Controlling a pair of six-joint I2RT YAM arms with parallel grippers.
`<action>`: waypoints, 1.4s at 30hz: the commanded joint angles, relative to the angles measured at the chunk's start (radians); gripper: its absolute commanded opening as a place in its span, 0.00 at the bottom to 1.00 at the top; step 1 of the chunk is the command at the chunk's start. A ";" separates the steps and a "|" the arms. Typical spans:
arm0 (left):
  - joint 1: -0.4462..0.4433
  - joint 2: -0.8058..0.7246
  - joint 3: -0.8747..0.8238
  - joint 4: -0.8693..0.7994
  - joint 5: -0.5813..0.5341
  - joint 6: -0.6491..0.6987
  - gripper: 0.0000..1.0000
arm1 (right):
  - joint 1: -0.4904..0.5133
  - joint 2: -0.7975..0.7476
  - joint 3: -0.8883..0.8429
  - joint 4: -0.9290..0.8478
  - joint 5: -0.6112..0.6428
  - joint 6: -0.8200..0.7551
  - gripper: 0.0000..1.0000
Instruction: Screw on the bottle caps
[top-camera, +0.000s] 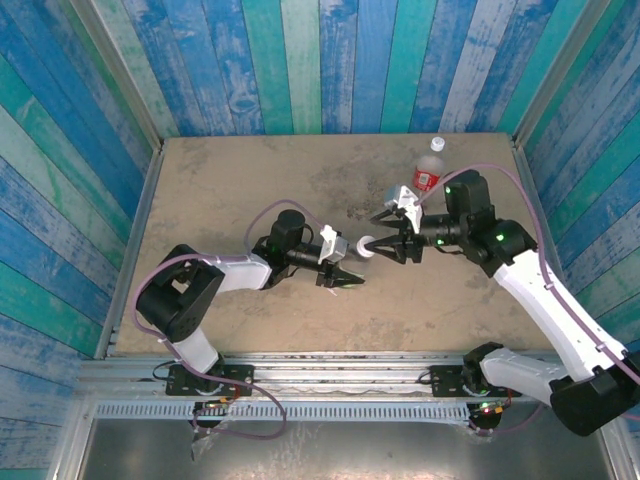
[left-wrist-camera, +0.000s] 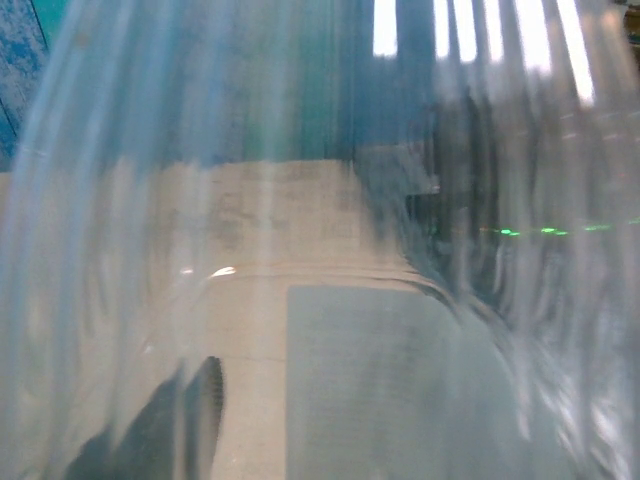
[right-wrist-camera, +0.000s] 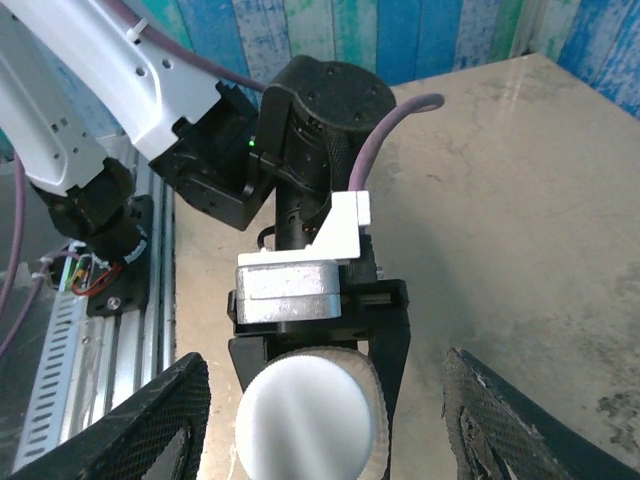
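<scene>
Bottles, two counted: clear bottle is upright over the counter centre, gripped by the left claw; red-labelled bottle stands far right. Caps, two, one per bottle: standing cap, held cap. Either side of the held cap, the right claw stands open

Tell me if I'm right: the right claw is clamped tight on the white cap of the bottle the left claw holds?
Not clamped: the right wrist view shows the right claw open, its fingers apart on either side of the white cap. The left claw does hold the bottle.
</scene>
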 joint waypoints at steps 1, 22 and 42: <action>0.002 -0.046 0.008 0.072 0.036 -0.038 0.53 | 0.005 0.011 0.019 -0.028 -0.051 -0.049 0.63; 0.001 -0.045 0.015 0.086 -0.075 -0.086 0.52 | 0.026 0.048 0.000 -0.045 -0.030 -0.070 0.36; -0.173 0.031 0.081 0.183 -1.288 0.140 0.51 | 0.115 0.077 -0.067 0.114 0.849 0.787 0.26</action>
